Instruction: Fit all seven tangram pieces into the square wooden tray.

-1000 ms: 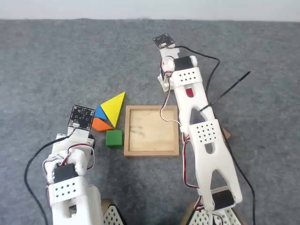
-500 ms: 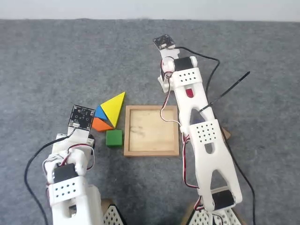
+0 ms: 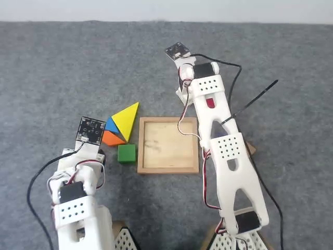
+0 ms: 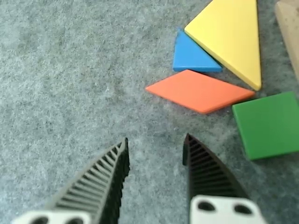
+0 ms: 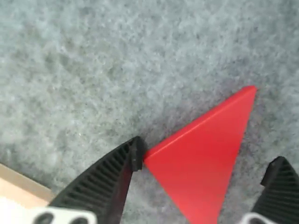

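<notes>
**High view.** The square wooden tray (image 3: 168,170) lies on the grey table (image 3: 62,73) and holds no pieces. Four pieces lie just beside its left rim: yellow triangle (image 3: 127,120), blue triangle (image 3: 111,125), orange parallelogram (image 3: 112,138) and green square (image 3: 126,153). The left arm stands near this group. The right arm stretches past the tray's far side.

**Left wrist view.** The left pincer (image 4: 155,145) is moderately spread and holds nothing. It hangs over bare table short of the orange parallelogram (image 4: 201,91). The green square (image 4: 270,123) is alongside, and the blue triangle (image 4: 191,53) and yellow triangle (image 4: 231,35) lie beyond.

**Right wrist view.** The right pincer (image 5: 206,163) is spread wide and straddles a red triangle (image 5: 205,154) lying flat on the table. One finger (image 5: 133,156) touches a corner of the triangle, while the other stands clear. Nothing is clamped.

**Assessment.** The pieces appear to be thin, rigid, light painted wood, not fragile, with smooth faces that are likely to slip. Lying flush, they offer only their edges for a grip. The red triangle's slanted sides may squirt it out of a squeeze, so a hold from the long edge to the opposite corner seems safer.
</notes>
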Action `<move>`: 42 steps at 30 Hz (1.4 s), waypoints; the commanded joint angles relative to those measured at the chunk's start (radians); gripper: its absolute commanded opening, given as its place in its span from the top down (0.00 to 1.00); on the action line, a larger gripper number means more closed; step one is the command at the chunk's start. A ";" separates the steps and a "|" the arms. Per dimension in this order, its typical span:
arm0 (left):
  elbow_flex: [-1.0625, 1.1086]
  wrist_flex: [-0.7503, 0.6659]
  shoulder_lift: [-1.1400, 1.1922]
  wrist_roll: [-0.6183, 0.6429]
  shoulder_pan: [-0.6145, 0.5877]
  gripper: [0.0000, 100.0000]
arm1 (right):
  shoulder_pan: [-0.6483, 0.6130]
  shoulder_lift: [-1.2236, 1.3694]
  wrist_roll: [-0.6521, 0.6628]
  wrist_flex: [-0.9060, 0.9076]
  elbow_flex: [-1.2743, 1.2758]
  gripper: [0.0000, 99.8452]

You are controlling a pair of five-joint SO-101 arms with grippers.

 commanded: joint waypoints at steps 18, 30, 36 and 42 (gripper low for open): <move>-0.012 -0.021 -0.023 -0.011 0.000 0.82 | -0.005 -0.010 0.112 0.058 -0.006 0.65; -0.012 -0.021 -0.023 -0.011 0.000 0.82 | -0.002 0.012 0.114 0.038 -0.006 0.70; -0.012 -0.021 -0.023 -0.011 0.000 0.82 | -0.002 0.012 0.114 0.041 -0.006 0.70; -0.012 -0.021 -0.023 -0.011 0.000 0.82 | -0.001 0.010 0.121 0.038 -0.014 0.79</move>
